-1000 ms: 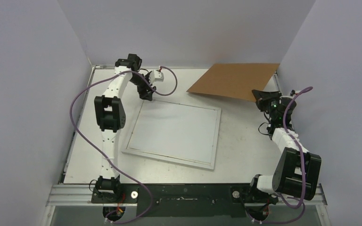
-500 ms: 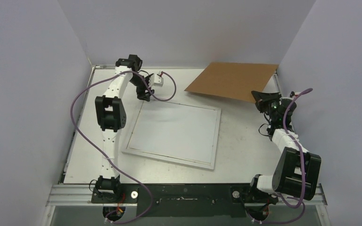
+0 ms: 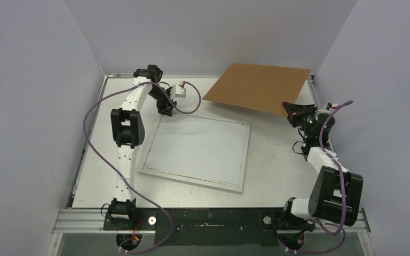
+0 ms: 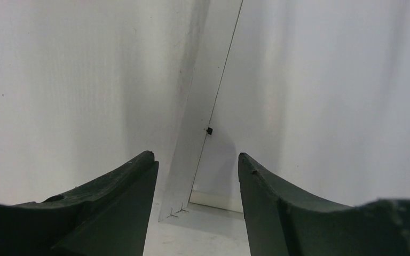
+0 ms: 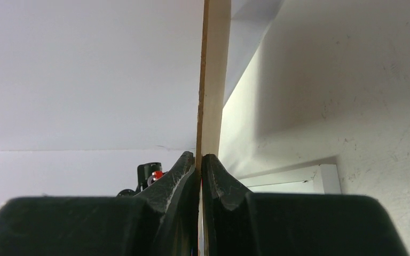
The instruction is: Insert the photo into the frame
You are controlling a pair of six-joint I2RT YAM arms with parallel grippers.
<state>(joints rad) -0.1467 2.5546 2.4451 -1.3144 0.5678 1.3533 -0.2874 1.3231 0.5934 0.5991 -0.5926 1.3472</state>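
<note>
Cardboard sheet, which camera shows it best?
The top view: the whole brown cardboard shows, held at its near right corner by the right gripper. The right wrist view shows only its thin edge, clamped in the shut gripper. The left wrist view misses it.

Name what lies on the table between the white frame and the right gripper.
Nothing: the top view shows bare table between the frame and the right gripper, which is shut on a corner of the cardboard board.

Matt brown cardboard sheet [image 3: 256,88] — smooth white frame [image 3: 192,179] on a scuffed, matt table [image 3: 277,160].
</note>
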